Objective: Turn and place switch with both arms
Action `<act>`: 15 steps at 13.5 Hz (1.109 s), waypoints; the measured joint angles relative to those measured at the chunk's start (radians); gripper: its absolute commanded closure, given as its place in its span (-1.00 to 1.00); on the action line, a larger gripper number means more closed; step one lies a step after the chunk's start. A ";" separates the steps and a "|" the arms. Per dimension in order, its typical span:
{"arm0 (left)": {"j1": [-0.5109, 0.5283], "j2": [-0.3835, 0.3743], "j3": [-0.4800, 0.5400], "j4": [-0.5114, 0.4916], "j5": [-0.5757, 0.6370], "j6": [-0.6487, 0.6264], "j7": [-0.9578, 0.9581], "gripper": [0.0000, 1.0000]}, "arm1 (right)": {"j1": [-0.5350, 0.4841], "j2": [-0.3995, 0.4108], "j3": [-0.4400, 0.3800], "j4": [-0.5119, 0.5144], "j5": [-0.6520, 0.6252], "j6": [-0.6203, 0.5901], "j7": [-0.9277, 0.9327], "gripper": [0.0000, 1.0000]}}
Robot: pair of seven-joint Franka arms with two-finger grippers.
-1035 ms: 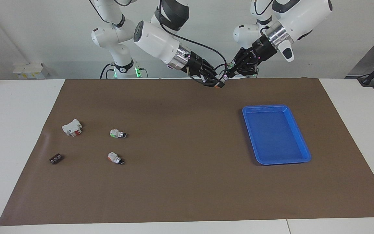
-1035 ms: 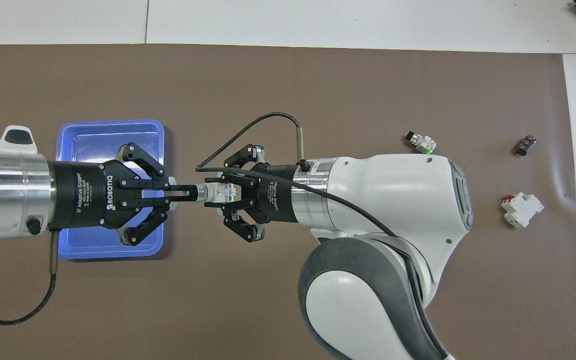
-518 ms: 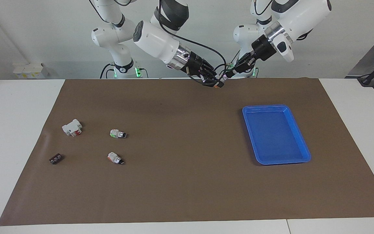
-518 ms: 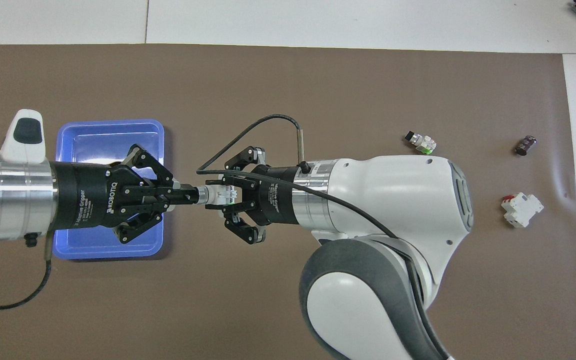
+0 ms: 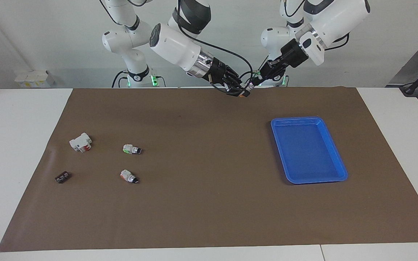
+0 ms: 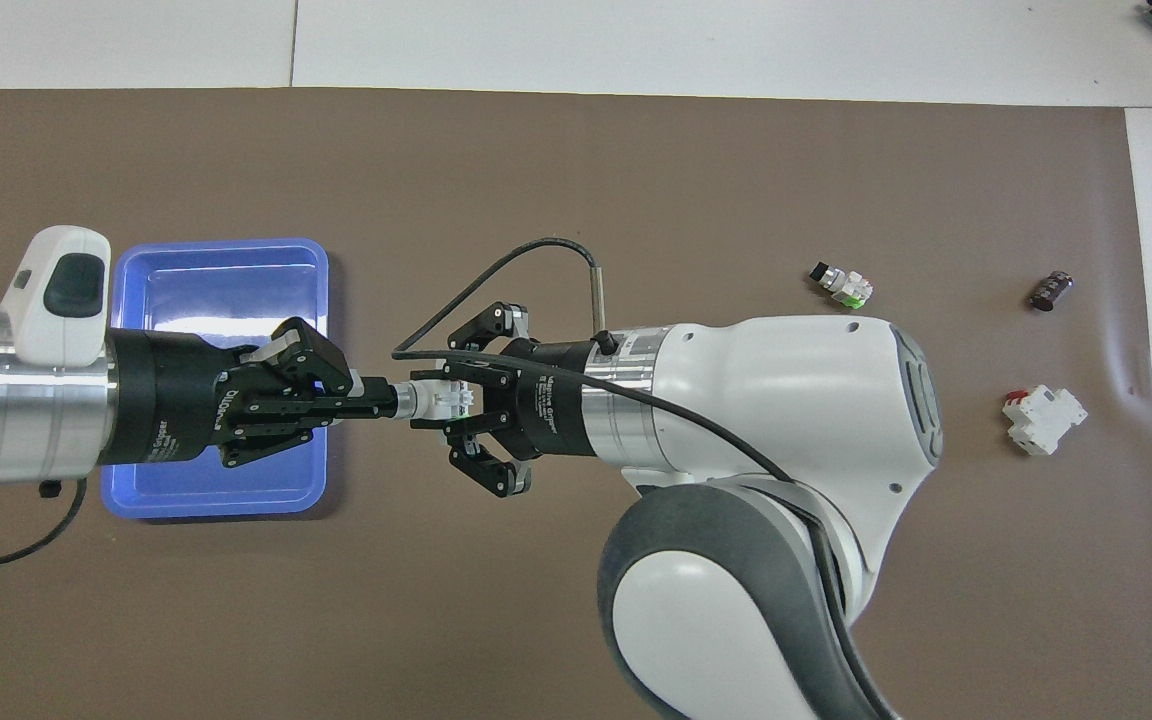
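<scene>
High over the brown mat, at middle left of the overhead frame, the left gripper (image 6: 376, 398) has its jaws pinched shut on the black knob tip of the switch (image 6: 436, 398). The right gripper (image 6: 456, 400), at centre, is clamped on the white body. Turning well likely means the right arm holding rigid while the left twists about the switch's own line, without pulling. Its long axis runs level across the frame, knob toward the blue tray (image 6: 221, 260).

A blue tray (image 5: 308, 150) sits on the brown mat (image 5: 209, 203) toward the left arm's end, while a green-ended switch (image 5: 131, 149), a silver-collared orange switch (image 5: 128, 176), a white breaker (image 5: 80, 142) and a small dark part (image 5: 62, 177) lie toward the right arm's end.
</scene>
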 measured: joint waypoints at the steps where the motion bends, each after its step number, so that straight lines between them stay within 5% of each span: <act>1: 0.001 0.000 0.001 0.000 0.000 -0.007 0.051 1.00 | 0.000 -0.001 0.001 -0.001 0.000 -0.002 0.000 1.00; 11: 0.004 -0.002 0.024 0.005 -0.004 -0.080 0.282 1.00 | 0.005 -0.004 0.010 -0.003 0.000 -0.017 0.000 1.00; 12: 0.004 -0.002 0.024 0.005 -0.004 -0.080 0.282 1.00 | 0.005 -0.004 0.010 -0.003 0.000 -0.017 0.000 0.72; 13: 0.004 -0.003 0.024 0.005 -0.004 -0.080 0.282 1.00 | 0.005 -0.004 0.010 -0.003 0.000 -0.017 0.001 -0.98; 15: 0.003 -0.005 0.024 0.005 -0.009 -0.088 0.282 1.00 | 0.006 -0.004 0.010 -0.004 0.000 -0.017 0.004 -1.00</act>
